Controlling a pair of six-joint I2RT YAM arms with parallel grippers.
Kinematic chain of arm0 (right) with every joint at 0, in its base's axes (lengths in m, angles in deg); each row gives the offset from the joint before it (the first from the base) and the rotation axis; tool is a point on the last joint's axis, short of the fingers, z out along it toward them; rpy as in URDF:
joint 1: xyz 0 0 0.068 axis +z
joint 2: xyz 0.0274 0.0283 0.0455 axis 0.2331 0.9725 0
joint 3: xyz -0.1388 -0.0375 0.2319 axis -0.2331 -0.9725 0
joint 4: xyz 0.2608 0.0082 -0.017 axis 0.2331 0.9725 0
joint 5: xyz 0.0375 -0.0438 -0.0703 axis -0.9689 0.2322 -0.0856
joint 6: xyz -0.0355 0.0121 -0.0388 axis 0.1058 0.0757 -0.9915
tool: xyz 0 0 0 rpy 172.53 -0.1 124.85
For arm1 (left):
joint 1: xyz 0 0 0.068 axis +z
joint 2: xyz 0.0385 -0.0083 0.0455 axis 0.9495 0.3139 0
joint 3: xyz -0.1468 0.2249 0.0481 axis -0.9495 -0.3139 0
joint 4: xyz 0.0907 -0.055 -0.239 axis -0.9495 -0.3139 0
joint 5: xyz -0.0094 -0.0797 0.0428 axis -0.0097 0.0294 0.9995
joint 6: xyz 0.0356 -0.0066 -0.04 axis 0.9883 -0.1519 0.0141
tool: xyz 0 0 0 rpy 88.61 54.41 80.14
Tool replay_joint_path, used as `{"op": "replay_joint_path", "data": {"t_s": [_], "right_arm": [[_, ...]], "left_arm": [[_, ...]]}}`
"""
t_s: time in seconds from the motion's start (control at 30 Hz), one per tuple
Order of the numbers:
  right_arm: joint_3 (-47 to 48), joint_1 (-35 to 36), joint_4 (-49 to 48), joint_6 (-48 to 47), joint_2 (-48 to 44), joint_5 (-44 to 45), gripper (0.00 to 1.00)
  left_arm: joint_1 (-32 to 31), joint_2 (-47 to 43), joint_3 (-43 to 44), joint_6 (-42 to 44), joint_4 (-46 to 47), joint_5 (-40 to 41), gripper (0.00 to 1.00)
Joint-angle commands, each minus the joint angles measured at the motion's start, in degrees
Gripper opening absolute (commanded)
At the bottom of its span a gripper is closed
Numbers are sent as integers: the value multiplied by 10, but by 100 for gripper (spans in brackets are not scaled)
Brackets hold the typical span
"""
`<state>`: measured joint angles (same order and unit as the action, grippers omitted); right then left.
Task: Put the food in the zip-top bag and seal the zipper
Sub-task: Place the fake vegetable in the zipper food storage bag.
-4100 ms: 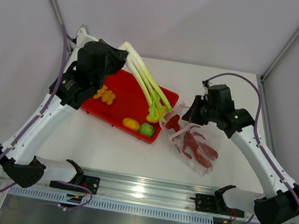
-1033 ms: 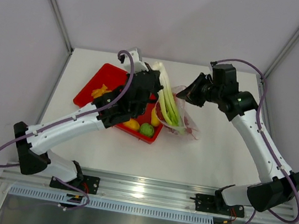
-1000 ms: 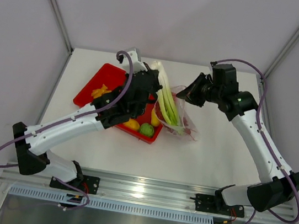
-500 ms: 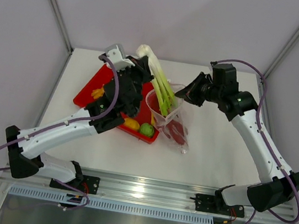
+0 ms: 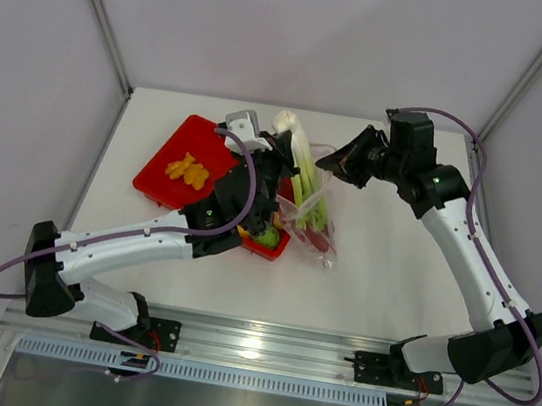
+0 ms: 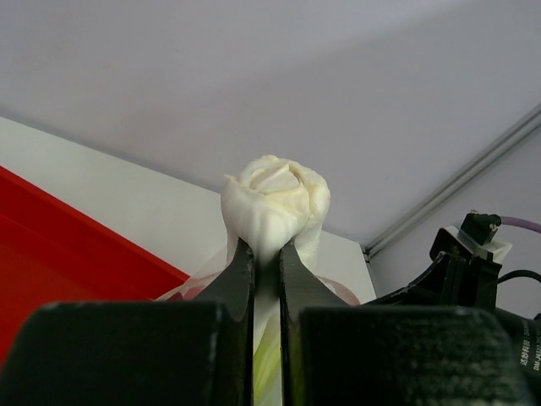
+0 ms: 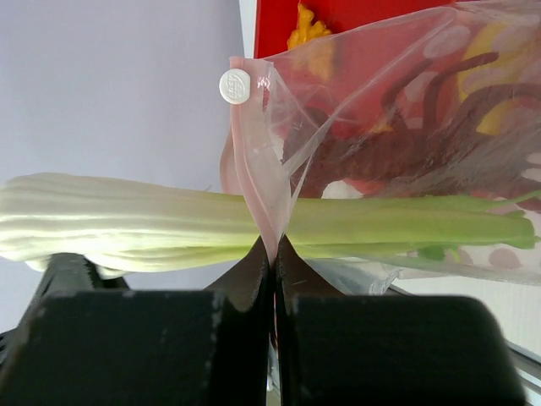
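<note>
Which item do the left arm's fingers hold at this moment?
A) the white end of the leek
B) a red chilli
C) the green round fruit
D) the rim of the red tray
A: in the left wrist view the left fingers are shut on the white end of the leek, whose green end pokes into the zip-top bag.

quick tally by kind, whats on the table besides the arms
red tray: 1
zip-top bag: 1
leek: 1
orange ruffled piece: 1
green round fruit: 1
total: 5, leaving out the chillies in the bag and any fruit hidden under the left arm, too unclear to count
</note>
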<state>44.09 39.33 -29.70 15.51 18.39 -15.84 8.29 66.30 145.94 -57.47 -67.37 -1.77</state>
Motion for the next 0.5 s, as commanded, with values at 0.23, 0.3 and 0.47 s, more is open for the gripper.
{"op": "replay_joint_path", "data": {"t_s": [0.23,0.3,0.47], "right_arm": [[14,-11,-37,12,-13,-18,0],[8,-12,-44,13,-13,-23,0],[3,-12,-48,10,-13,-30,0]], "left_arm": [[-3,-30,-51,-168,-125,-122,1],[0,-24,-55,-190,-163,-147,1],[1,-19,-72,-228,-212,-175,1]]}}
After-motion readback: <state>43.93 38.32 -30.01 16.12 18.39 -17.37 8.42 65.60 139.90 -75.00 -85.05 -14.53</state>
